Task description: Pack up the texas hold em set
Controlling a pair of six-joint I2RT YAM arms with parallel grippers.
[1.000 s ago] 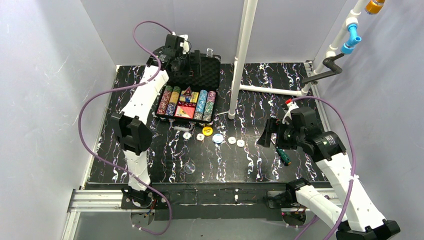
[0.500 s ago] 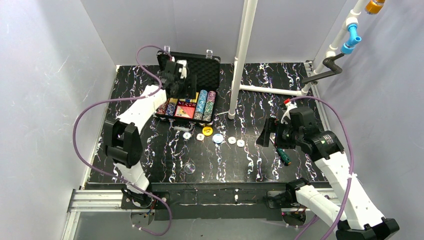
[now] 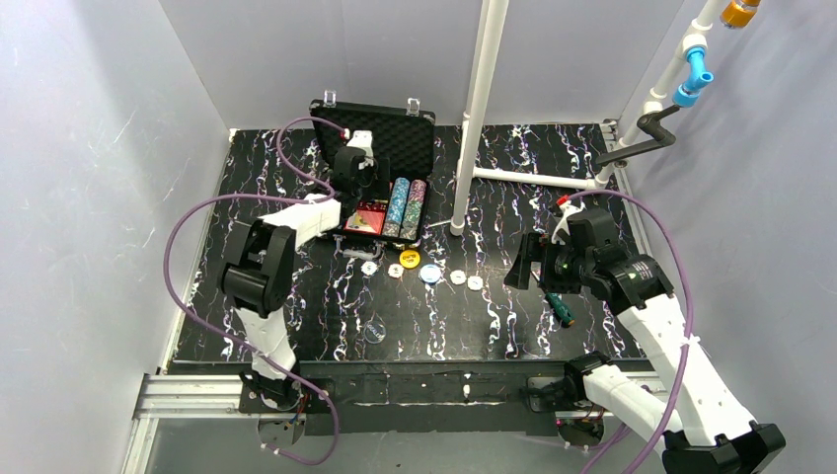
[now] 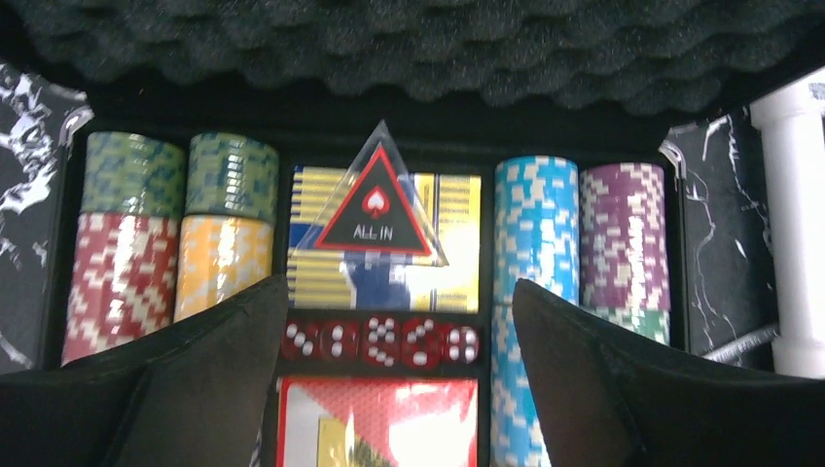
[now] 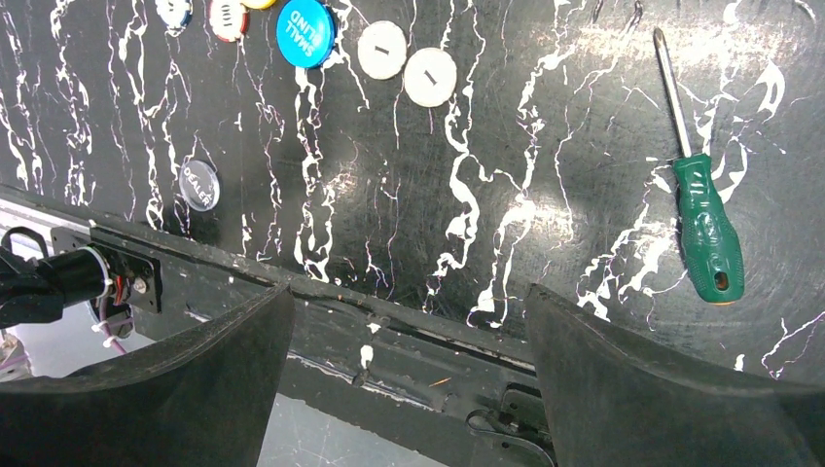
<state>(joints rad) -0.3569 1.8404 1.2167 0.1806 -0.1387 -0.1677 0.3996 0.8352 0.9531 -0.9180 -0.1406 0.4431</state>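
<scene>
**Case open, discs loose: see to the chip rows before you close**

The case (image 3: 422, 126) stands open at the far edge of the surface (image 3: 296, 296), left of centre, with its foam lid upright. Inside are rows of chips (image 4: 535, 243), the red triangle (image 4: 373, 209) and, nearest you, the red card deck (image 4: 375, 418).

Your left hand (image 4: 397, 292) hovers over the tray, fingers spread, pinching nothing. Your right hand (image 5: 409, 292) hangs toward the right edge, equally spread and empty, with the screwdriver (image 5: 708, 229) near it.

The loose discs (image 3: 429, 275) lie in a row mid-surface, on the near side of the case. The dealer disc (image 5: 198, 183) lies apart, toward the near edge.

The likely step is working at the chip rows inside the case.
- Leave the loose discs where they are.
- Come straight down.
- Keep clear of the triangle.
- Leave the screwdriver out.
- Shut the lid last.
</scene>
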